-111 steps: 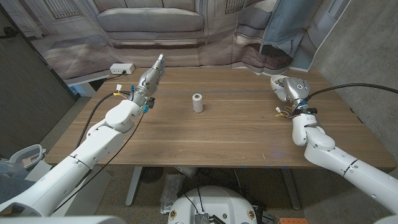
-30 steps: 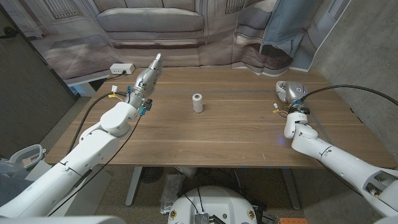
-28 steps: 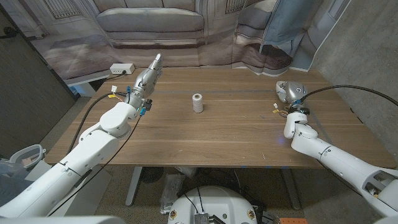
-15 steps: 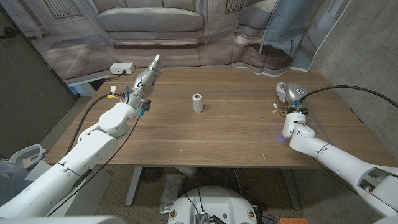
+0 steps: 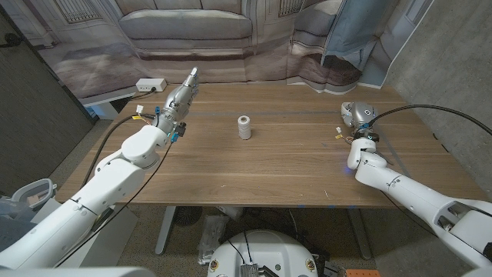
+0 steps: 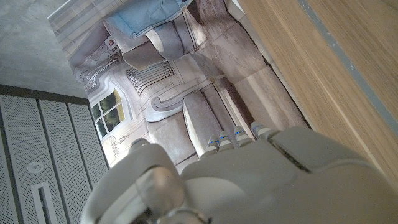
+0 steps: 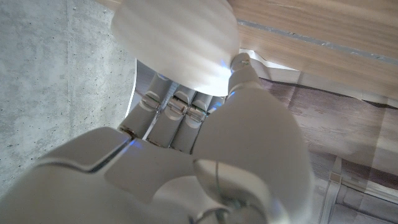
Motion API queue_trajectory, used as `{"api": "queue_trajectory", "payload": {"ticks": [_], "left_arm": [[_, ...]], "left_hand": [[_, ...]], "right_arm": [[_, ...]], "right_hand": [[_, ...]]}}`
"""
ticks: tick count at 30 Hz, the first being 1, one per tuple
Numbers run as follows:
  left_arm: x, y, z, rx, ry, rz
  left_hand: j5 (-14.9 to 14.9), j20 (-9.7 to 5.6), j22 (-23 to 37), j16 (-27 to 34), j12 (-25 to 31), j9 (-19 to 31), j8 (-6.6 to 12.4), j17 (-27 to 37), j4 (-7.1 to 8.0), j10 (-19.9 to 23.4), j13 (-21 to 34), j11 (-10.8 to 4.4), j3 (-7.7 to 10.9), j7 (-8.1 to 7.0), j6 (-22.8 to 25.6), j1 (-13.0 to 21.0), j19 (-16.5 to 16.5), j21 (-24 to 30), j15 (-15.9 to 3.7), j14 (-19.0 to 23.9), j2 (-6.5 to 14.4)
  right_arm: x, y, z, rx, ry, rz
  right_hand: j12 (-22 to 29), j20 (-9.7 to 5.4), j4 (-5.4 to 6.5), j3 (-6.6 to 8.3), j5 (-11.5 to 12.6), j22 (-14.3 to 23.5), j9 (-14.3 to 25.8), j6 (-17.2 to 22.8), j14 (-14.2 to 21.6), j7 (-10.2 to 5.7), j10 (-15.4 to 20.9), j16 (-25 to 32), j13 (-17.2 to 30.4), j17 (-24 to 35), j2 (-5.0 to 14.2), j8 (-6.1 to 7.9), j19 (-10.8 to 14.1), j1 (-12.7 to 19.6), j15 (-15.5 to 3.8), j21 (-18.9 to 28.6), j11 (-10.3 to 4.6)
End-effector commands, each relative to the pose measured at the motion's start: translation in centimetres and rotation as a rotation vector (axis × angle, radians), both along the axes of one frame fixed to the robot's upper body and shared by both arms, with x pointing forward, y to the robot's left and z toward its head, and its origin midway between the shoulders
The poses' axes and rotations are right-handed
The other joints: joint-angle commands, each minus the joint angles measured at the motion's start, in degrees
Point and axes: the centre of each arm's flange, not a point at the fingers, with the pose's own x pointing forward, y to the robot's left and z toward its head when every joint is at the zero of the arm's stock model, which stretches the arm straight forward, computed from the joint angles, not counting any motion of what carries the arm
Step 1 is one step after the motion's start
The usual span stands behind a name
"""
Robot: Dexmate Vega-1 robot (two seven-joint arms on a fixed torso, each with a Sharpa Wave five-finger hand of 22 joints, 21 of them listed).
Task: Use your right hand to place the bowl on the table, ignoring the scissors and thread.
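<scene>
1. The bowl is gripped in the right hand, well to the right of the spool of thread and near the right edge of the surface. In the right wrist view the fingers press against the bowl from one side with the thumb on the other
2. Progress, as I judge it: the bowl has been carried over the surface but is not released. I cannot tell whether its base touches the wood or sits just above it, so the placing itself reads as unfinished. What is left is to settle it down, let go and draw the hand clear
3. Orientation: the bowl is round, so it has no long axis along the surface; its one axis runs through rim and base. In the right wrist view a smooth pale rounded face of it shows, but I cannot tell whether that is the underside or the inside, nor which way the opening faces
4. The left hand sits well to the left of the spool, fingers stretched out straight toward the far edge and holding nothing; the left wrist view shows its fingertips lined up side by side with nothing between them
5. The spool stands upright near the middle of the surface, well apart from both hands, and needs no handling
</scene>
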Motion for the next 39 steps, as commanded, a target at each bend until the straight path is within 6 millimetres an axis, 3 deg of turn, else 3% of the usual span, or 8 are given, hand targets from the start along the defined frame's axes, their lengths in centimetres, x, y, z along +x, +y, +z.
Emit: {"api": "queue_trajectory", "payload": {"ticks": [1, 28, 31, 39], "left_arm": [[0.0, 0.1, 0.3, -0.001, -0.006, 0.006], [0.8, 0.3, 0.5, -0.003, -0.009, 0.004], [1.1, 0.4, 0.4, -0.006, -0.006, -0.002], [1.3, 0.5, 0.5, -0.007, -0.011, -0.005]], "left_hand": [[0.18, -2.29, 0.12, -0.09, -0.13, 0.22, -0.15, 0.26, -0.01, -1.44, 0.12, 0.53, -0.33, 0.45, -0.61, 0.59, -1.93, -0.17, -0.05, -2.72, 0.40], [0.19, -2.52, 0.11, -0.02, -0.15, 0.22, -0.17, 0.26, -0.02, -1.70, 0.12, 0.32, -0.55, 0.63, -0.83, 0.76, -2.19, -0.19, -0.26, -2.85, 0.51], [0.20, -3.27, 0.10, 0.03, -0.04, 0.21, -0.12, 0.25, -0.04, -1.46, 0.11, 0.69, -0.59, 0.79, -0.72, 0.84, -2.07, -0.13, -0.17, -2.78, 0.54], [0.20, -3.54, 0.09, 0.07, -0.04, 0.21, -0.07, 0.24, -0.06, -1.48, 0.11, 0.68, -0.64, 0.87, -0.61, 0.92, -2.06, -0.12, -0.18, -2.68, 0.58]], "right_arm": [[0.4, -0.1, 0.2, 0.011, -0.006, -0.002], [1.3, 0.0, -0.9, 0.038, 0.056, 0.007], [1.4, 0.2, -1.1, 0.036, 0.068, 0.015], [1.4, 0.7, -1.2, 0.030, 0.075, 0.018]], "right_hand": [[-0.24, -7.13, 0.31, 0.18, 0.36, -0.08, 0.27, 3.84, 0.68, -3.48, -0.18, -0.04, 0.27, 0.21, 6.67, 0.50, -0.41, 6.56, -0.51, 0.52, -0.04], [-0.44, -7.03, 0.31, 0.29, 0.29, -0.78, 0.26, 4.26, 0.30, -3.47, 0.10, -0.58, 0.14, 0.28, 6.72, 0.69, -0.95, 6.60, -0.48, 0.79, 0.01], [-0.32, -7.07, 0.27, 0.34, 0.21, -0.99, 0.24, 4.41, -0.08, -3.33, 0.64, -0.97, 0.08, 0.01, 6.66, 0.77, -1.15, 6.58, -0.45, 0.73, 0.10], [-0.32, -6.97, 0.31, 0.32, 0.08, -1.22, 0.23, 4.23, -0.10, -3.24, 0.82, -1.11, 0.12, 0.00, 6.50, 0.72, -1.29, 6.33, -0.44, 0.81, -0.02]]}}
